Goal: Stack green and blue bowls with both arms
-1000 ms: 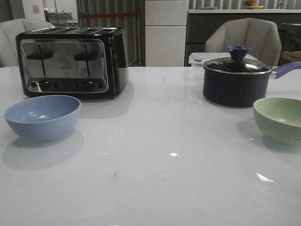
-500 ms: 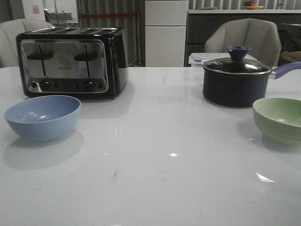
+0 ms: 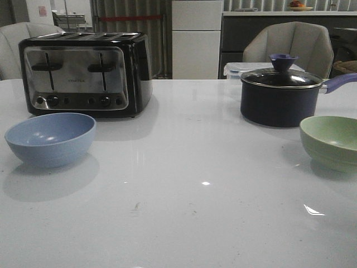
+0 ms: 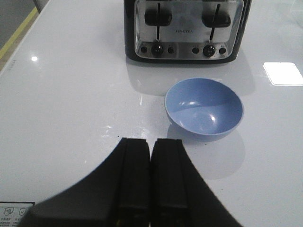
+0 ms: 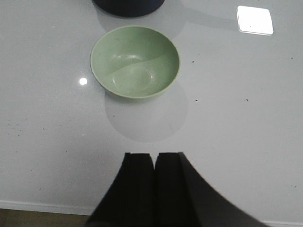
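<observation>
The dusty light blue bowl (image 3: pixel 50 138) stands upright and empty at the left of the white table, in front of the toaster. It also shows in the left wrist view (image 4: pixel 204 107). The pale sage green bowl (image 3: pixel 332 142) stands upright and empty at the right edge, in front of the saucepan, and shows in the right wrist view (image 5: pixel 135 62). My left gripper (image 4: pixel 150 142) is shut and empty, short of the blue bowl. My right gripper (image 5: pixel 154 156) is shut and empty, short of the green bowl. Neither arm shows in the front view.
A black and chrome toaster (image 3: pixel 83 73) stands at the back left. A dark navy lidded saucepan (image 3: pixel 280 95) with a handle stands at the back right. A clear lidded container (image 3: pixel 234 69) sits behind it. Chairs stand beyond the table's far edge.
</observation>
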Motion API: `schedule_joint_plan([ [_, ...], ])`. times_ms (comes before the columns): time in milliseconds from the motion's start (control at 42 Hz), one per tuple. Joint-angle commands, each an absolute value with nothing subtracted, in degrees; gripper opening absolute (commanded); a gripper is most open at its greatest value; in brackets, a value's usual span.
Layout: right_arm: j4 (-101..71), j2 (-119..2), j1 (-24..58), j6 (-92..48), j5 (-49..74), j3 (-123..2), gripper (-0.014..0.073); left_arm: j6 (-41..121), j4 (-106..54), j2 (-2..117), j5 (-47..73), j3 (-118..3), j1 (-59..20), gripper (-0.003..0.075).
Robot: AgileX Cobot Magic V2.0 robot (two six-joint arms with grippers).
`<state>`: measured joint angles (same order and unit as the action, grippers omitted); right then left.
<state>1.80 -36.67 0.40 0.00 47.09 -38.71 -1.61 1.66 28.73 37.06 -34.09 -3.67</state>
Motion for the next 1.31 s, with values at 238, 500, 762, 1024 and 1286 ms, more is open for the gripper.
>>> schedule_joint_plan([
  [238, 2.3, -42.2, 0.3, 0.0, 44.4, -40.6, 0.0286, -2.0, 1.2, 31.0, 33.2, -35.5, -4.1, 0.0146],
  [500, 2.3, -46.7, 0.2, 0.3, 43.5, -40.9, 0.0510, -1.9, 1.7, 31.1, 33.0, -35.5, -4.1, 0.0586],
  [762, 1.1, -58.8, -4.6, 0.6, 43.7, -46.4, 0.0510, -1.9, 1.8, 31.8, 33.0, -35.5, -4.1, 0.0582],
  [1024, -4.2, -74.5, -11.3, -2.4, 45.8, -54.9, 0.0510, -1.9, 1.8, 32.0, 32.8, -35.5, -4.1, 0.0582],
  [1286, -9.7, -88.2, -11.8, -6.7, 44.5, -64.2, 0.0510, -1.9, 1.8, 32.0, 32.8, -35.5, -4.1, 0.0582],
])
